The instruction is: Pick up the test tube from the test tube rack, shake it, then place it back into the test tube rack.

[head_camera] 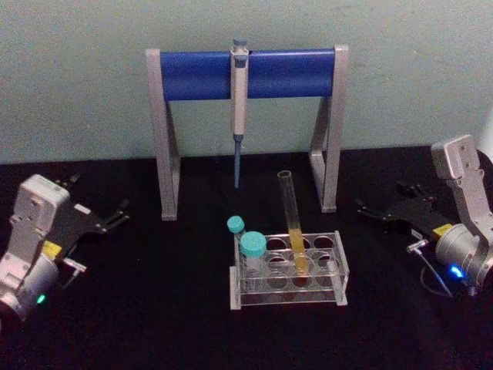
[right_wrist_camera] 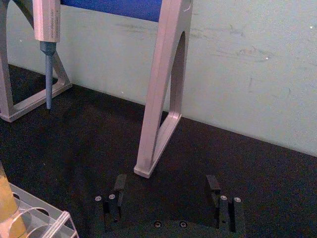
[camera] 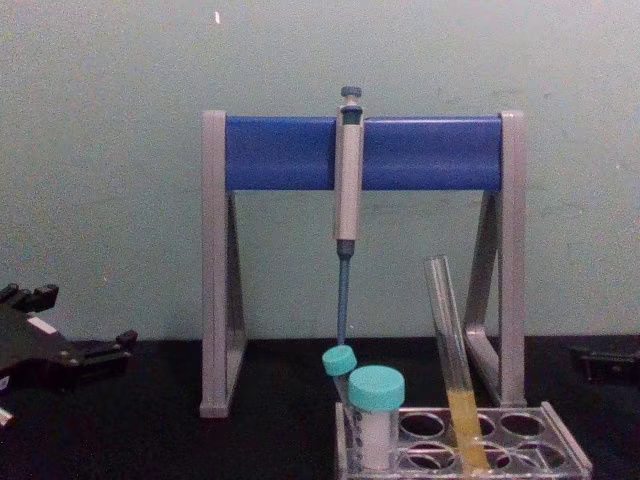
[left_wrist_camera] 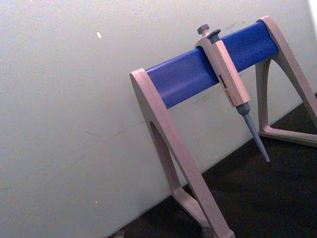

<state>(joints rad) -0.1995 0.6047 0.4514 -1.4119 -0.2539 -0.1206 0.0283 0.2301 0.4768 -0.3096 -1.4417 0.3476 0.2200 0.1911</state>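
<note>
Left arm sits low at the left edge in the head view, wrist housing grey with a green light lit. Left gripper (head_camera: 115, 213) points forward and inward, fingers parted, nothing between them; chest view has it (camera: 112, 350) low on the left. Right arm mirrors it at the right edge, blue light lit on the wrist. Right gripper (head_camera: 368, 208) points inward, fingers (right_wrist_camera: 119, 184) spread wide apart and empty, hanging just above the surface.
</note>
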